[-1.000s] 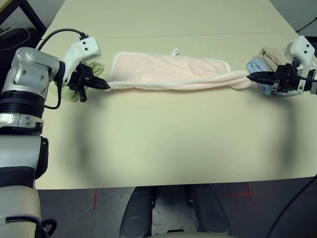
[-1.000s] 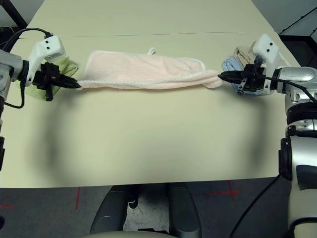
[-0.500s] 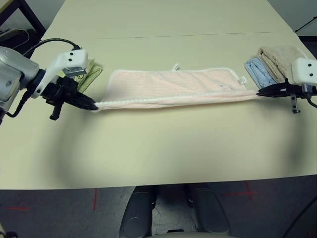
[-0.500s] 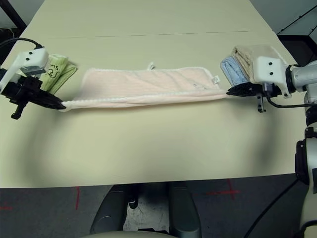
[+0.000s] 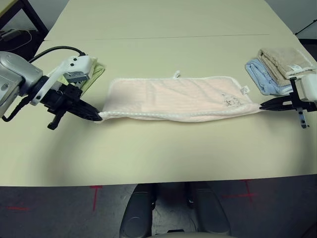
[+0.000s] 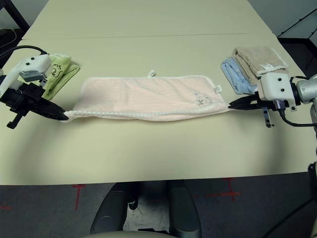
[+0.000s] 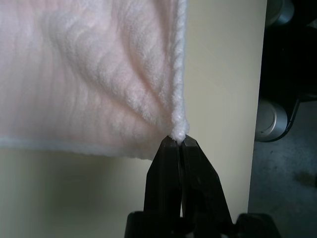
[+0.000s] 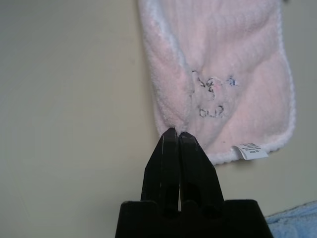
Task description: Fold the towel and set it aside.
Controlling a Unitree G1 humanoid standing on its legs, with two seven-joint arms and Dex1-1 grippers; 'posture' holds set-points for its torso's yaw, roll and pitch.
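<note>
Stretching, towel [image 5: 173,99]: we saw it with its far part resting on mid-table, its near edge held up and pulled taut between both grippers.
Left gripper [image 5: 98,117]: we found it clamped on the nine-o'clock corner.
Right gripper [image 5: 262,105]: we found it clamped on the three-o'clock corner, near the embroidery [image 8: 213,96].
Table [image 5: 163,153]: beige.

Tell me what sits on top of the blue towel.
A beige folded towel overlaps the blue towel, covering its right part; what lies beneath there is hidden.
</note>
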